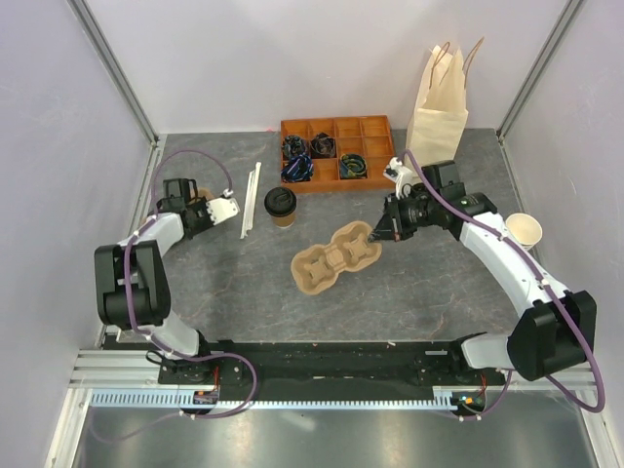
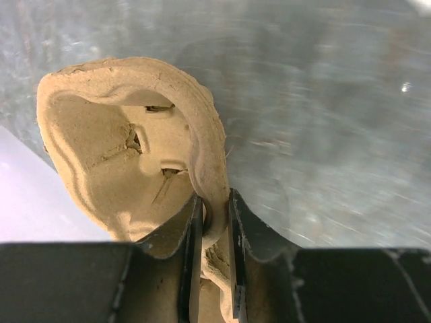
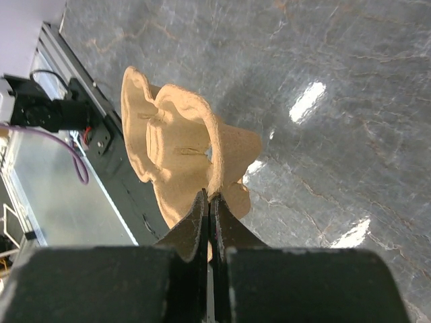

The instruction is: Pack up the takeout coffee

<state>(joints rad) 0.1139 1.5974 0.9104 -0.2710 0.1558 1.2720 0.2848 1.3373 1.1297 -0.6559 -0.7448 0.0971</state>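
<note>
The takeout coffee (image 1: 280,207), a tan cup with a black lid, stands upright on the table between the two arms, and neither gripper touches it. The tall tan paper bag (image 1: 444,102) stands at the back right. My right gripper (image 1: 379,232) is shut on the right rim of a brown pulp cup carrier (image 1: 336,258), which also shows in the right wrist view (image 3: 178,151). My left gripper (image 1: 206,211) is at the far left, shut on the rim of a second pulp carrier piece (image 2: 128,141), which is barely visible from above.
An orange compartment tray (image 1: 336,129) with dark items sits at the back centre. White sticks (image 1: 252,197) lie left of the coffee. A lidless paper cup (image 1: 524,230) stands beside my right forearm. Walls close in on both sides.
</note>
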